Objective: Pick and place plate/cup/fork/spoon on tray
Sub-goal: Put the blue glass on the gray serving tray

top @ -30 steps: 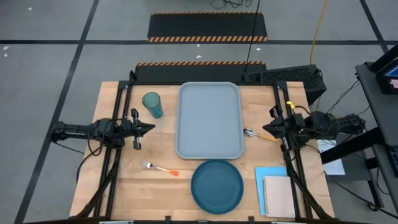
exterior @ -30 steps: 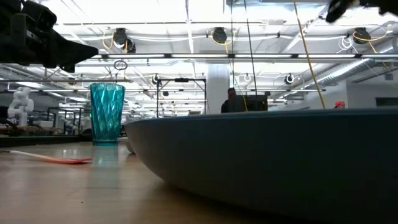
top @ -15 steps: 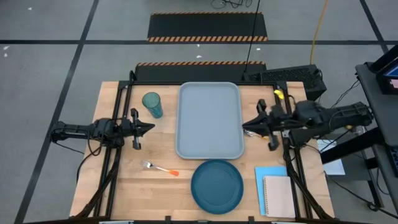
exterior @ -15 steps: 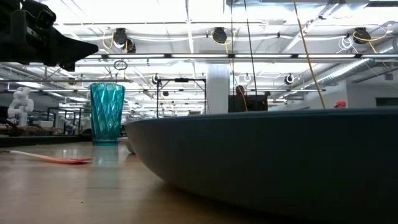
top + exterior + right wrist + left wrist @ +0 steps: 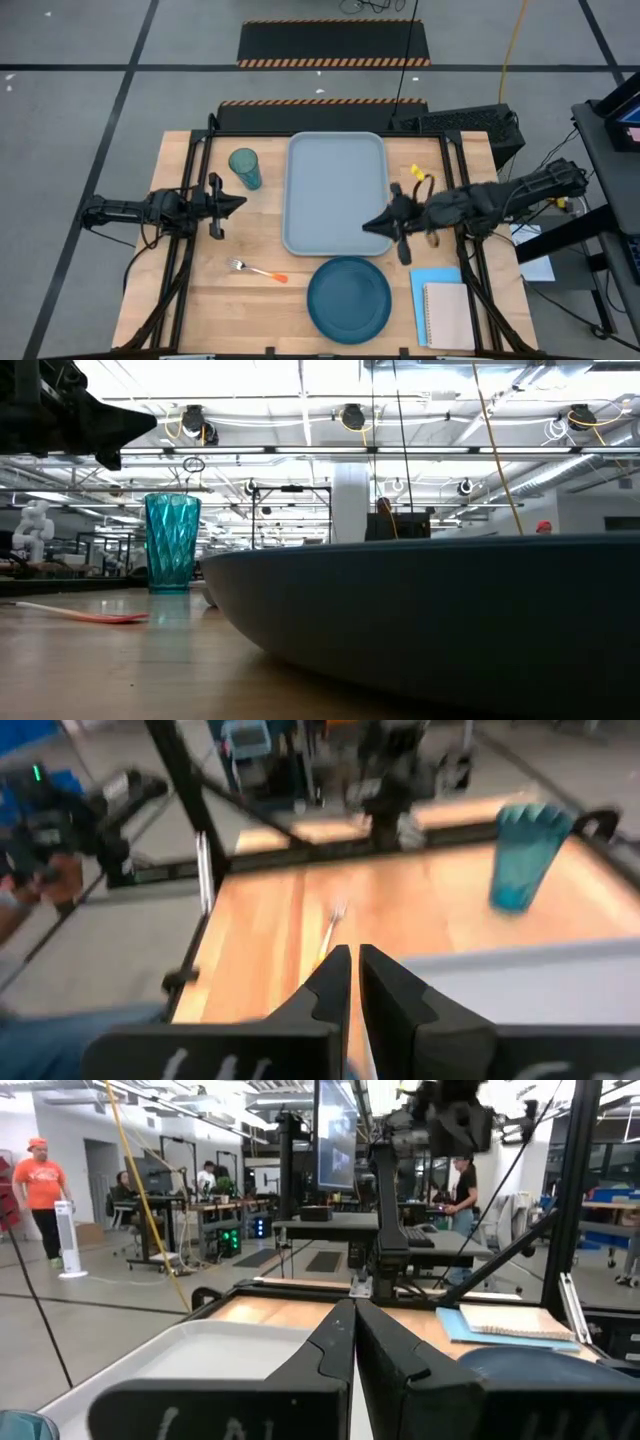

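Observation:
The grey-blue tray point(image 5: 337, 195) lies at the table's middle. The dark blue plate point(image 5: 349, 299) lies near of it and fills the low view point(image 5: 450, 620). The teal cup point(image 5: 245, 168) stands left of the tray's far corner. The orange-handled fork point(image 5: 255, 270) lies at the near left. The spoon is hidden under my right arm. My right gripper point(image 5: 368, 224) is shut and empty over the tray's near right corner. My left gripper point(image 5: 240, 204) is shut and empty, left of the tray.
A beige notebook point(image 5: 448, 315) lies on a light blue paper sheet point(image 5: 432, 280) at the near right corner. Bare wood shows between the cup and the fork. The right wrist view looks across the tray point(image 5: 520, 980) to the cup point(image 5: 525, 855) and fork point(image 5: 335, 925).
My right gripper has gone from the table's right edge toward the left and a little nearer, out over the tray's near right corner. Its arm now covers the spoon.

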{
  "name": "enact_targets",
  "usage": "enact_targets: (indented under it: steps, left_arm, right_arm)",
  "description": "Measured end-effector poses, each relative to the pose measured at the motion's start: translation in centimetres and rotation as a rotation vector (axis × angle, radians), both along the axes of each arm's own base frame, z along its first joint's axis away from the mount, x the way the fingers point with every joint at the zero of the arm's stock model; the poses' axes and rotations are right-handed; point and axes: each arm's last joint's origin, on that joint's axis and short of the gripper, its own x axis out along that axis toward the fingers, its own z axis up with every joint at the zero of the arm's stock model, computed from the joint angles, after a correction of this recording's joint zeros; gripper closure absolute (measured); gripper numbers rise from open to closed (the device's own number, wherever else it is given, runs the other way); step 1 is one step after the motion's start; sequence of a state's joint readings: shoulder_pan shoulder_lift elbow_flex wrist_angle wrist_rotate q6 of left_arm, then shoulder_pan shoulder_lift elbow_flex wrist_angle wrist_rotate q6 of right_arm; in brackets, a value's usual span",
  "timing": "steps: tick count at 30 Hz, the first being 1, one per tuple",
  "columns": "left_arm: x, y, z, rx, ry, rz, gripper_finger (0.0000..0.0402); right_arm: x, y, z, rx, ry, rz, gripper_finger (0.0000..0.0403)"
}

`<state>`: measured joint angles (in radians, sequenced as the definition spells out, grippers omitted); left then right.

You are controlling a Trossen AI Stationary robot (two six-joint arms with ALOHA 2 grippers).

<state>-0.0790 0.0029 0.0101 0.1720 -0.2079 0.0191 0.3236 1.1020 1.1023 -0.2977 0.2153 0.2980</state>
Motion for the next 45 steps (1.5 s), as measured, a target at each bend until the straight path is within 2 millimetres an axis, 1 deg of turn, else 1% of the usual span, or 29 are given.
enact_targets:
  steps: [3,8,14,21,27,29,33,35,36,39,43,45]
  left_arm:
    - [0.0,0.0,0.0,-0.005,-0.003,-0.002,0.0385]
    - [0.2,-0.2,0.4,0.001,0.009,-0.055,0.0385]
    - [0.9,-0.4,1.8,-0.038,0.056,-0.088,0.0385]
    - [2.4,-1.3,4.2,-0.058,0.132,-0.149,0.0385]
    - [4.2,-2.2,7.6,-0.064,0.158,-0.182,0.0385]
    - [4.9,-2.5,8.7,-0.035,0.197,-0.184,0.0385]
    - [6.4,-3.0,11.1,0.061,0.337,-0.187,0.0385]
    - [7.1,-3.1,12.4,0.079,0.410,-0.180,0.0385]
    - [7.3,-3.2,12.7,0.079,0.451,-0.172,0.0385]
    - [8.3,-3.4,12.9,0.060,0.525,-0.167,0.0385]
    - [9.2,-3.8,12.1,0.118,0.568,-0.180,0.0385]
    - [9.6,-3.9,11.8,0.119,0.592,-0.176,0.0385]
  right_arm:
    - [0.9,1.2,-1.3,-0.001,0.059,0.003,0.0383]
    - [2.1,2.9,-3.8,-0.058,0.171,-0.029,0.0383]
    - [3.2,4.6,-6.1,-0.104,0.256,0.013,0.0383]
    - [3.9,5.8,-8.1,-0.146,0.332,0.038,0.0383]
    - [4.1,5.8,-8.3,-0.125,0.340,0.020,0.0383]
    - [4.1,5.8,-8.3,-0.124,0.340,0.019,0.0383]
    - [4.1,5.8,-8.3,-0.122,0.337,0.021,0.0383]
    - [4.2,5.9,-8.2,-0.114,0.319,0.021,0.0383]
    - [4.3,5.9,-8.1,-0.107,0.307,0.022,0.0383]
    - [4.5,6.0,-7.8,-0.097,0.269,0.027,0.0383]
    - [4.7,6.1,-7.5,-0.140,0.231,0.058,0.0383]
    - [4.7,6.1,-7.5,-0.163,0.225,0.067,0.0383]
